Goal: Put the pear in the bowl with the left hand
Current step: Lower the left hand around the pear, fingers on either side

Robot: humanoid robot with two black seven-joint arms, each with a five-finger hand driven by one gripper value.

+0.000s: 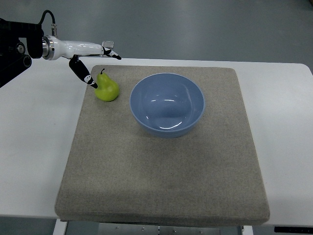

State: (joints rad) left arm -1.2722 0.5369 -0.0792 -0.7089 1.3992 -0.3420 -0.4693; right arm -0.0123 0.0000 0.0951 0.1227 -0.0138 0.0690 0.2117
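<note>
Grey felt mat (161,171) covers a white worktop (29,161); grey floor beyond. Blue bowl (167,104) sits mid-mat, green pear (107,89) just left of it. Left hand (90,61) w/ fingers (80,68) spread, one fingertip at the pear, nothing held. Risk: a nudge could roll the pear away.

A white table (29,147) carries a square beige mat (161,171), with grey floor (195,24) beyond the table's far edge.
</note>
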